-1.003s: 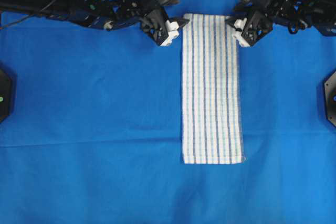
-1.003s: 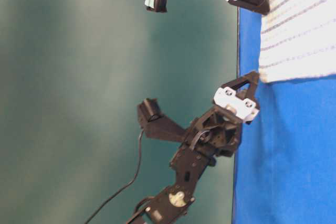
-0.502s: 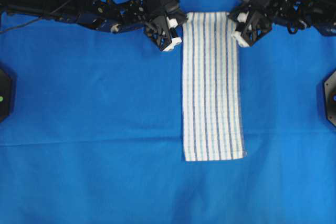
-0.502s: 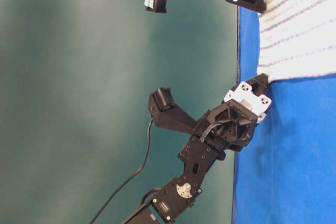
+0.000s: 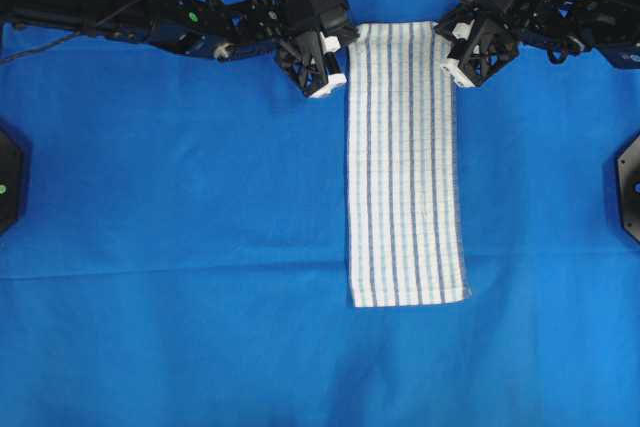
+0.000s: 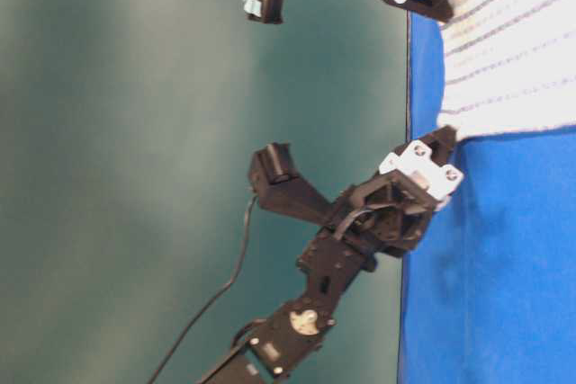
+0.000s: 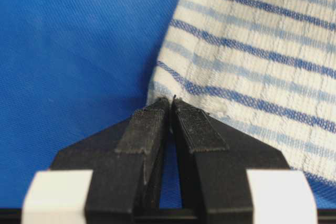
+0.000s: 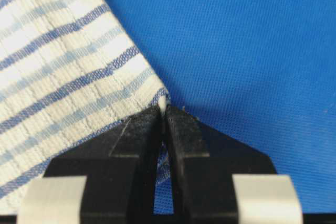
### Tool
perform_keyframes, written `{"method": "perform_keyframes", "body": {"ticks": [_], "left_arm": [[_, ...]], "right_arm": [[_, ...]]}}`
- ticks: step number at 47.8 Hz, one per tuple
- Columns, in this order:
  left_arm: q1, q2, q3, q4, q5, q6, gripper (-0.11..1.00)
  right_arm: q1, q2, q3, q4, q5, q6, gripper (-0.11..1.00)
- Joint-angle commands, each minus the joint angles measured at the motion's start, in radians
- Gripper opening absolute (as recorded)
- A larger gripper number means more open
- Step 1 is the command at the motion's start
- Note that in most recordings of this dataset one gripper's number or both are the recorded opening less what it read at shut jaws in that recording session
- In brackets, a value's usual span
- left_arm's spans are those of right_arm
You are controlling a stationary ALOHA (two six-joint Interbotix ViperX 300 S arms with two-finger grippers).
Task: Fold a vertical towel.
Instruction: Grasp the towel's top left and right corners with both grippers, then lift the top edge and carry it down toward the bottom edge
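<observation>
The towel (image 5: 405,162), white with light and dark blue stripes, lies flat and lengthwise on the blue cloth. My left gripper (image 5: 347,39) is at its far left corner and my right gripper (image 5: 441,32) at its far right corner. In the left wrist view the jaws (image 7: 172,102) are shut, with the tips pinching the towel (image 7: 252,40) at its corner edge. In the right wrist view the jaws (image 8: 164,106) are shut, with a bit of white towel (image 8: 63,61) corner between the tips. The table-level view shows the towel (image 6: 513,60) with both grippers low at its end.
A large plain blue cloth (image 5: 180,197) covers the table, with a faint crease across it near the towel's near end. Black fixtures sit at the left edge (image 5: 8,177) and the right edge (image 5: 630,185).
My left gripper moved in from beside the towel and shut on its far left corner. The towel shifted slightly toward the far side. The right gripper stayed at its corner.
</observation>
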Motion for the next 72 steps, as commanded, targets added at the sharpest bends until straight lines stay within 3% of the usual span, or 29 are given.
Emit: {"method": "perform_keyframes", "body": {"ticks": [1, 7, 20, 29, 42, 53, 72], "left_arm": [[0.014, -0.078, -0.020, 0.000, 0.006, 0.023, 0.03], [0.025, -0.117, -0.023, 0.000, 0.018, 0.057, 0.03], [0.025, -0.160, -0.031, 0.000, 0.071, 0.061, 0.03], [-0.026, -0.224, 0.000, 0.000, 0.097, 0.067, 0.03], [-0.146, -0.337, 0.103, 0.000, 0.097, 0.069, 0.03], [-0.264, -0.364, 0.173, 0.000, 0.097, 0.067, 0.03], [-0.425, -0.311, 0.215, 0.000, 0.092, 0.014, 0.03]], "right_arm": [[-0.011, -0.066, -0.017, 0.000, 0.009, -0.002, 0.05], [-0.026, -0.127, -0.017, -0.005, 0.028, -0.005, 0.05], [-0.032, -0.193, -0.014, -0.018, 0.078, 0.002, 0.05], [0.018, -0.298, 0.008, -0.017, 0.146, 0.012, 0.05], [0.178, -0.485, 0.092, 0.009, 0.212, 0.035, 0.05], [0.382, -0.584, 0.153, 0.021, 0.268, 0.120, 0.05], [0.660, -0.466, 0.166, 0.023, 0.322, 0.310, 0.05]]}}
